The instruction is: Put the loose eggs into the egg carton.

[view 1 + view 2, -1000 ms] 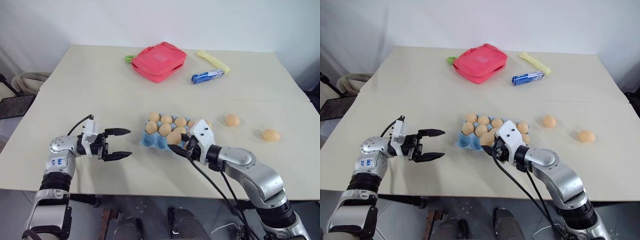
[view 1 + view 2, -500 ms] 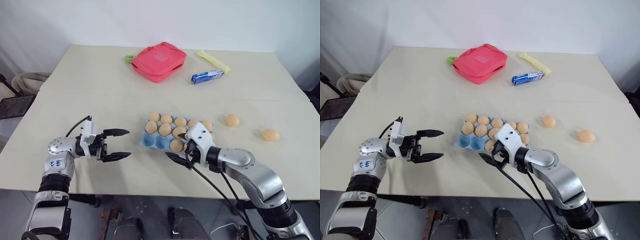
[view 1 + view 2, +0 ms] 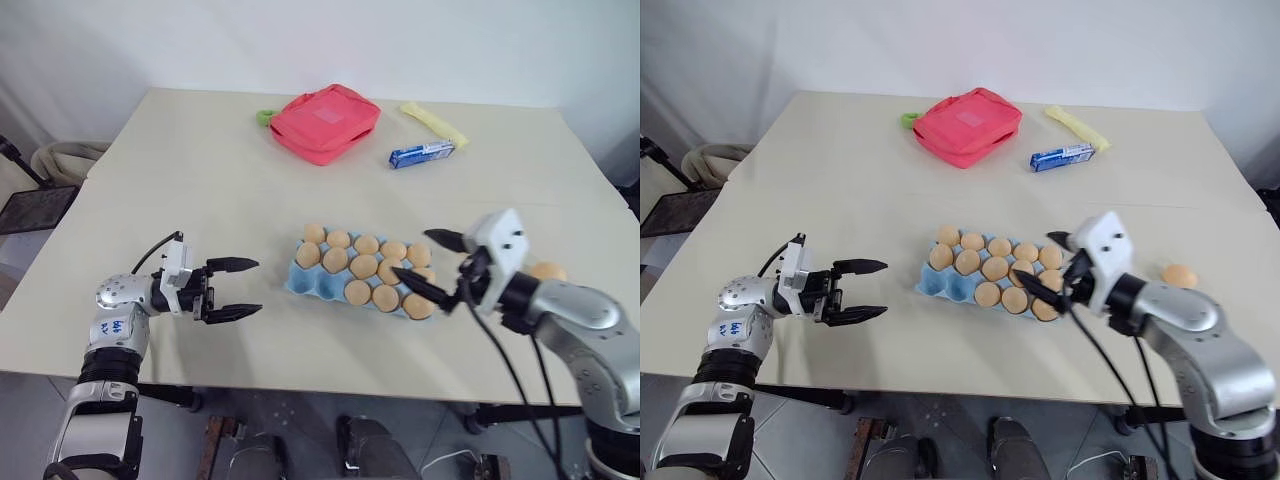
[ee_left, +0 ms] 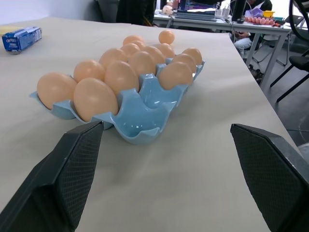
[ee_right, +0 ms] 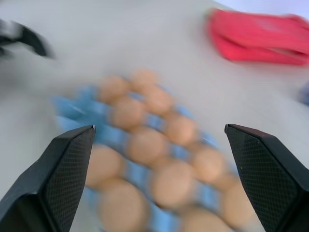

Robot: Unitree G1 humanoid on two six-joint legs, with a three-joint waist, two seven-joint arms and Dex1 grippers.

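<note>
1. Egg carton [image 3: 300, 279] sits mid-table, nearly full.
2. My right gripper [image 3: 432, 264] hangs spread and empty over its right end; since 1 second ago it let go its egg and lifted away.
3. My left gripper [image 3: 233, 289] waits open.
4. Next: approach loose egg [image 3: 1179, 275] low, close gently.

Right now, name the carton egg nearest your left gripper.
The middle-row egg at the carton's left end; the back-row end egg lies farther from the left gripper, and the front-row eggs start further right.
</note>
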